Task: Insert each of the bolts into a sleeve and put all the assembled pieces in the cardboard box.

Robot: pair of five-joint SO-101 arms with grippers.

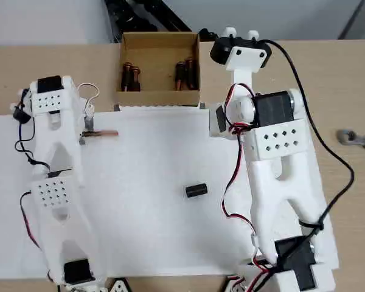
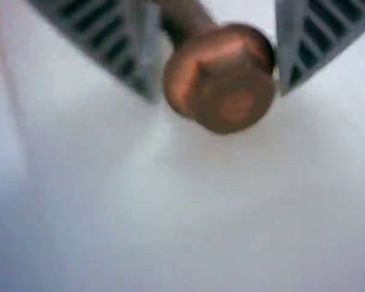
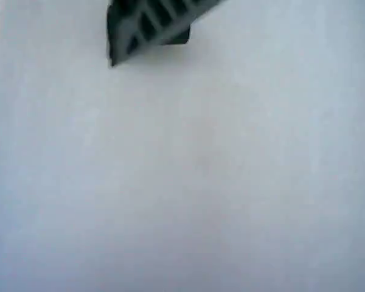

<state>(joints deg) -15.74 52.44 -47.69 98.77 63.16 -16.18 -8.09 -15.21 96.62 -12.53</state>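
Observation:
A copper bolt (image 1: 103, 134) lies level just above the white sheet, with my left gripper (image 1: 85, 132) shut on it near its head. In the left wrist view the bolt's round head (image 2: 222, 79) sits between the two grey fingers (image 2: 109, 42). A black sleeve (image 1: 196, 190) lies alone on the sheet near the middle. My right gripper (image 1: 218, 120) hangs over the sheet's far right part, to the right of the cardboard box (image 1: 158, 97). Several assembled pieces (image 1: 131, 76) lie inside the box, in two groups.
A white sheet (image 1: 146, 225) covers most of the wooden table. A metal tool (image 1: 356, 139) lies on the bare wood at the far right. Black cables (image 1: 328, 152) trail along the right arm.

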